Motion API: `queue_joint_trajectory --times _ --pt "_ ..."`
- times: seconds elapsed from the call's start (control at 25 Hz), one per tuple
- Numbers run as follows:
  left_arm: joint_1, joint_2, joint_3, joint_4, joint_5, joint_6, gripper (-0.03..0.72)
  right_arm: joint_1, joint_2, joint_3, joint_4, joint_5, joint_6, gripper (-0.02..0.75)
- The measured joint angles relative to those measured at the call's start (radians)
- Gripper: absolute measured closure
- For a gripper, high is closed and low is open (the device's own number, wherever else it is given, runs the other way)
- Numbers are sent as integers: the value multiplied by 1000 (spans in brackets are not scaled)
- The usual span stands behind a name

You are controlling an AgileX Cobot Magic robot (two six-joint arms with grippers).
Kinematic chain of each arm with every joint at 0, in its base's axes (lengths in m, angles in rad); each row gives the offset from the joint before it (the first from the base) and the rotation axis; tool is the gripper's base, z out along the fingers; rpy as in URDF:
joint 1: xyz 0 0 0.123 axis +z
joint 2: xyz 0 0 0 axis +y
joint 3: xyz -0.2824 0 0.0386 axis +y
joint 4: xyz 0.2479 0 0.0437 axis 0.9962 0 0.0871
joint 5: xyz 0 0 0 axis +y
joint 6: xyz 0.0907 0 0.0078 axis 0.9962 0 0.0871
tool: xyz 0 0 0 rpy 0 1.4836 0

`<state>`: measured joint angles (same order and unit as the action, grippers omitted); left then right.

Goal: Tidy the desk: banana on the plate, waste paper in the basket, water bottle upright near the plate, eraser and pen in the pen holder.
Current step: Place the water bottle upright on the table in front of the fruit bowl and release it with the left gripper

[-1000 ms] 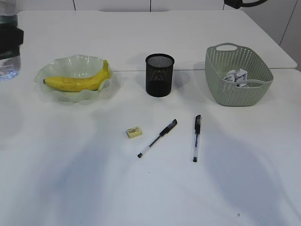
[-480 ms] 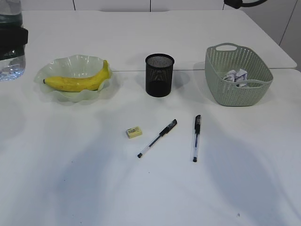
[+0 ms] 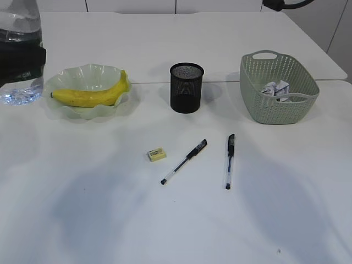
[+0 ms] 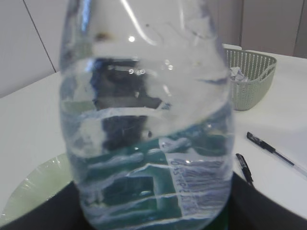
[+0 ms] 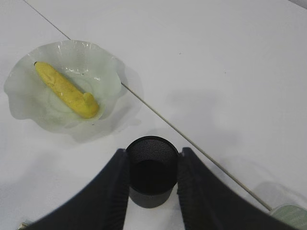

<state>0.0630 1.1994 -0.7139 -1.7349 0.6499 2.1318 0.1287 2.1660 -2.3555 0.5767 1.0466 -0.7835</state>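
Water bottle: cut off by top and left edges of exterior view; cap and neck out of frame. Left gripper: only a dark band across the bottle, jaws not distinguishable. Left wrist view: bottle fills frame, blurred, label print unreadable; plate mostly hidden behind it. Eraser: markings too small to read. Waste paper: partly hidden by basket wall. Right gripper: rear of fingers cut by bottom edge.
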Motion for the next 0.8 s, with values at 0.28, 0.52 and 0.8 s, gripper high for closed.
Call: queue_joint_trajectory --times 0.28,0.52,0.8 --pt "54 79 0 -2 68 82 303 0 0 0 -6 -2 0 476" --pt "54 79 0 -5 34 86 303 0 0 0 -8 -22 0 476" --pt "54 79 0 -12 -55 87 303 0 0 0 -8 -33 0 476"
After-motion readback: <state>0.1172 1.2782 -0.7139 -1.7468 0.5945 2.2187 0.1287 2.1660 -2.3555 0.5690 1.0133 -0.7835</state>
